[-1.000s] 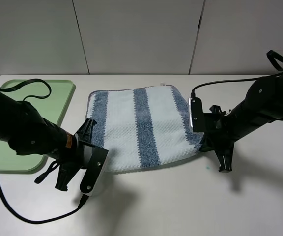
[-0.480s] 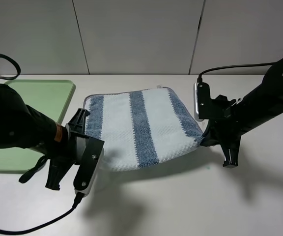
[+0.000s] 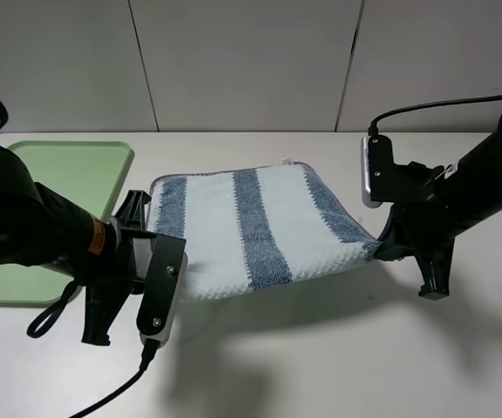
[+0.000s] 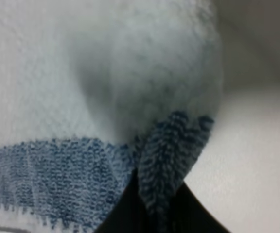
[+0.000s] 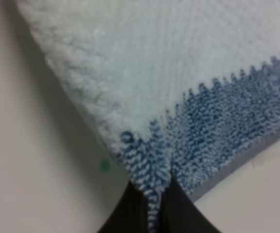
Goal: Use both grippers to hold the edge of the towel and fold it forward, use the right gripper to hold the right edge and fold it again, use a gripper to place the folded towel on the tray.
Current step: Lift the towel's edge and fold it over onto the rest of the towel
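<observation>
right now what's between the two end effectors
The towel, its near corners pinched by the left end effector and right end effector; the exterior high view shows it.

This looks like a robot laboratory or a test station, not a home. The bench (image 3: 321,366) is a plain, pale surface, and behind it stands a wall (image 3: 242,61) of flat grey panels divided by thin dark seams. A black left arm (image 3: 24,231) and a black right arm (image 3: 495,170) of a robot reach over the bench, and a loose black cable (image 3: 111,396) trails across it. A striped towel (image 3: 251,231) and a pale green tray (image 3: 68,165) are set out on it like practice props.
</observation>
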